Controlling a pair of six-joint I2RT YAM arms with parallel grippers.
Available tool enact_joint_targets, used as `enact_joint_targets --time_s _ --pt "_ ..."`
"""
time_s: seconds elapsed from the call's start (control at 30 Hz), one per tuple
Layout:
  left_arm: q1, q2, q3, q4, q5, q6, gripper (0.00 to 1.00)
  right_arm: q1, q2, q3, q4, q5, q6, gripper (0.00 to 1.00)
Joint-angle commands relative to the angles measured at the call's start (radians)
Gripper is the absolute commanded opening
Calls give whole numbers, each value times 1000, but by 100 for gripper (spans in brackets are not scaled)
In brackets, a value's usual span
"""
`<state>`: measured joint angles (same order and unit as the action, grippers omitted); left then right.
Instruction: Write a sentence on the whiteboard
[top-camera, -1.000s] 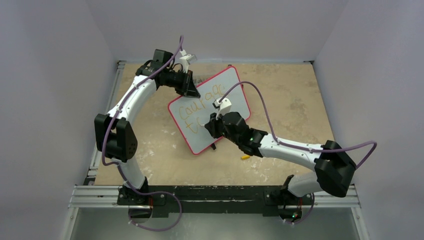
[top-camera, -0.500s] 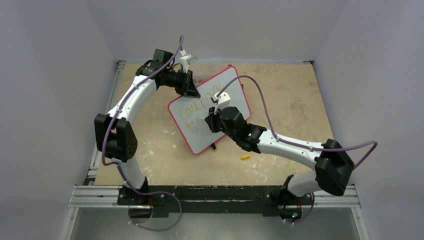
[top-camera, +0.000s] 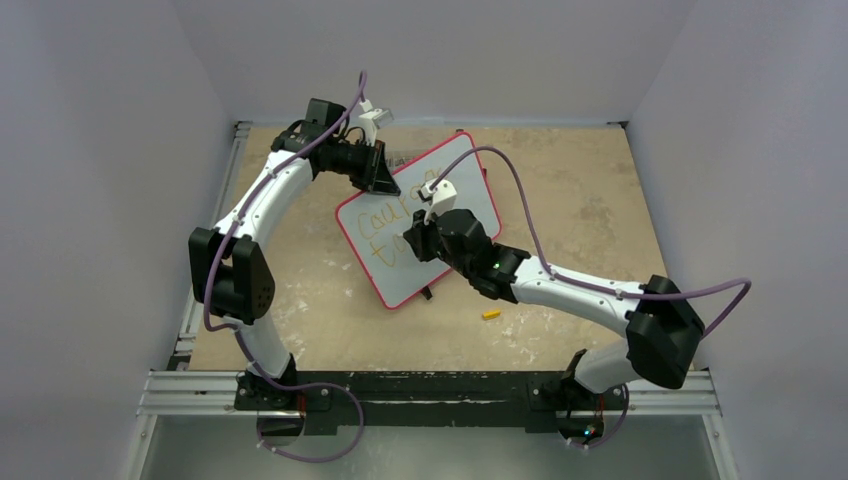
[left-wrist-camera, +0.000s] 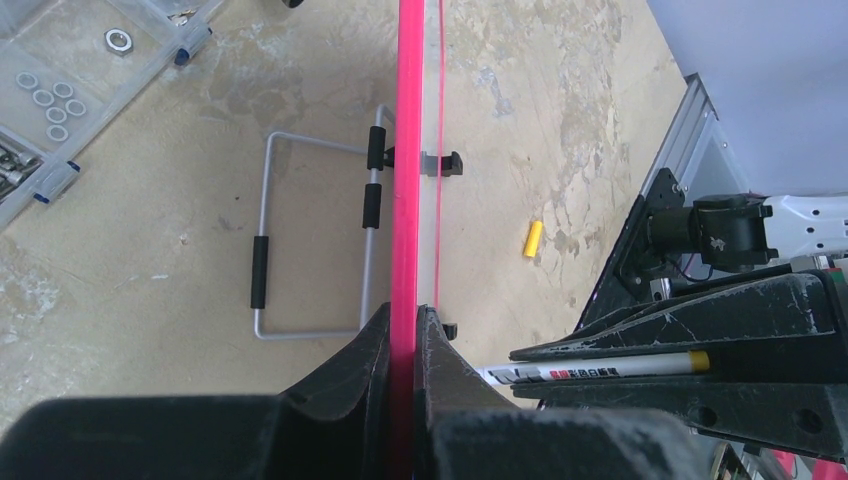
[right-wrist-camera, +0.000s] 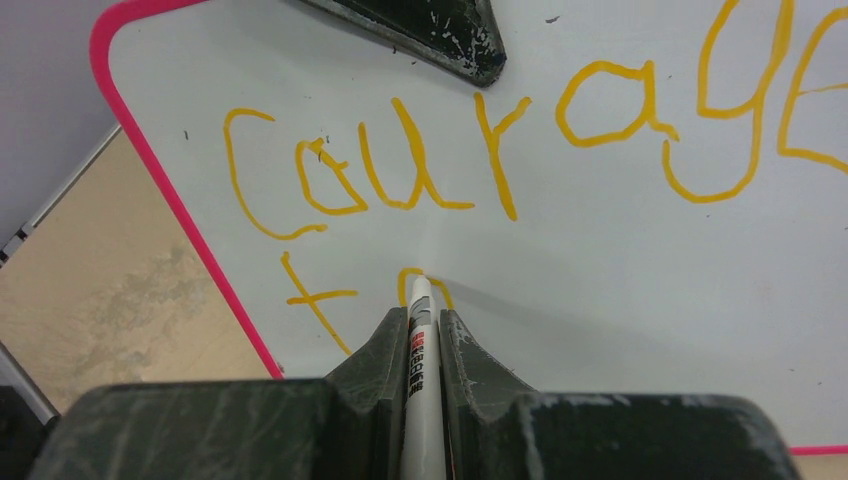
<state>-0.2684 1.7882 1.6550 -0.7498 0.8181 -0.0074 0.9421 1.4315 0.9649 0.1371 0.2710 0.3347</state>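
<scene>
The whiteboard (top-camera: 470, 180) stands tilted on the table, its pink rim edge-on in the left wrist view (left-wrist-camera: 408, 150). My left gripper (top-camera: 385, 178) (left-wrist-camera: 402, 312) is shut on that rim at the board's upper left edge. The sentence (right-wrist-camera: 500, 140) reads "courage" in orange-yellow, with a "t" and a partly drawn "o" (right-wrist-camera: 320, 297) on the line below. My right gripper (top-camera: 412, 243) (right-wrist-camera: 422, 312) is shut on a white marker (right-wrist-camera: 420, 340), and the marker's tip touches the board at the top of the "o". The marker (left-wrist-camera: 600, 368) also shows in the left wrist view.
A small yellow cap (top-camera: 490, 314) (left-wrist-camera: 534, 238) lies on the table near the board's lower right corner. Behind the board a wire stand (left-wrist-camera: 262, 250) rests on the table. A clear box of nuts and washers (left-wrist-camera: 50, 100) sits further back.
My right gripper has moved a little up and left across the board with the marker. The left gripper and the board have stayed put.
</scene>
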Motion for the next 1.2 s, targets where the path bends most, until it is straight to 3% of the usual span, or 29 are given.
enact_joint_targets --time_s 0.0,0.43,0.67,1.17 --pt "-18 -17 -23 -46 -56 24 0 -5 21 23 74 -28 14 0" --pt "-18 -19 -27 -42 -70 19 0 -5 -78 -3 41 -62 10 0" --pt "-20 -18 -34 -45 -73 18 0 -11 -142 -33 -5 -5 -18 0" --pt "-26 -1 -23 -58 -76 -15 0 -159 -254 -151 -25 -52 -41 0"
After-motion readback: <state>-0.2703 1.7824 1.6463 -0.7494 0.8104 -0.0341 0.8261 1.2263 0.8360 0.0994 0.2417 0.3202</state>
